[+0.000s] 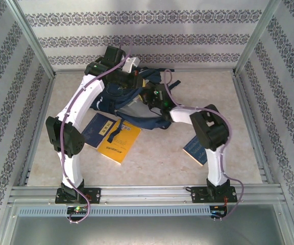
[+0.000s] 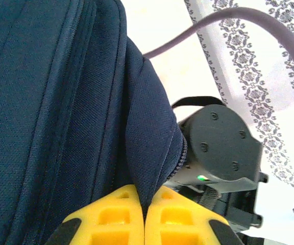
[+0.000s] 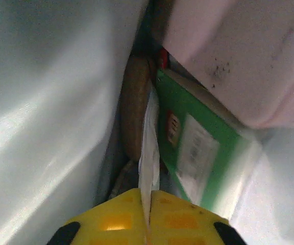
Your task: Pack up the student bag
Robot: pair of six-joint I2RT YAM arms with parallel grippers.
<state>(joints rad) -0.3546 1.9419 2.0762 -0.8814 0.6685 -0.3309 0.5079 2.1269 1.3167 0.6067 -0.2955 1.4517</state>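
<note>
The student bag (image 1: pixel 117 97) lies at the far middle of the table (image 1: pixel 157 163). I read the left pincer (image 2: pixel 146 196) as clamped together on a fold of the bag's navy fabric. The right pincer (image 3: pixel 149 199) sits inside the bag, pads together on the edge of a thin white sheet (image 3: pixel 149 143), beside a green book (image 3: pixel 198 143).

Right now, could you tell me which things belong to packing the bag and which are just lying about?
Job: student bag, green book inside it; likely also navy booklet, yellow book, blue book.
Lying about: nothing that I can see.
</note>
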